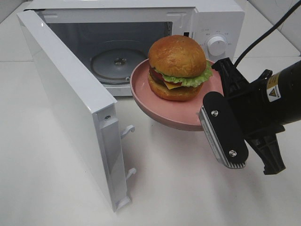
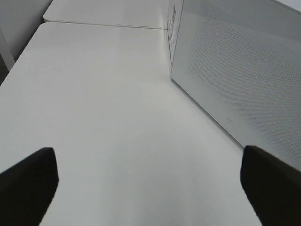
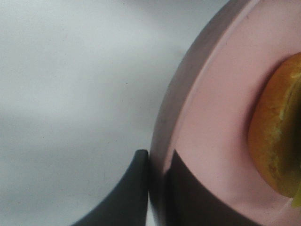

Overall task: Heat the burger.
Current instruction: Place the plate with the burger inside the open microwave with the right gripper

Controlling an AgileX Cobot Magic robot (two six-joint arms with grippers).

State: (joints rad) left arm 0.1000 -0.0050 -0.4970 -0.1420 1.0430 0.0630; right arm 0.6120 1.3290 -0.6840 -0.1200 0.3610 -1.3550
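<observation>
Right gripper [image 3: 159,169] clamps the pink plate [image 1: 160,113] by its rim, left gripper [image 2: 148,183] gapes empty — an edge-only hold could tip the burger [image 1: 178,66] off.

Surface finishes: a glossy brown bun and frilled, plastic-looking green lettuce are shown on the burger [image 1: 178,66], and a smooth, satin pink finish on the plate [image 1: 157,115]. The microwave [image 1: 221,21] and its door [image 1: 66,94] are cased in smooth glossy white, a dark grey turntable [image 1: 117,63] is seen inside, and the table [image 1: 188,188] is smooth matt white. The right gripper [image 3: 157,188] is finished in matt black, with a ribbed metal strip and bright screws on one finger [image 1: 223,136].
</observation>
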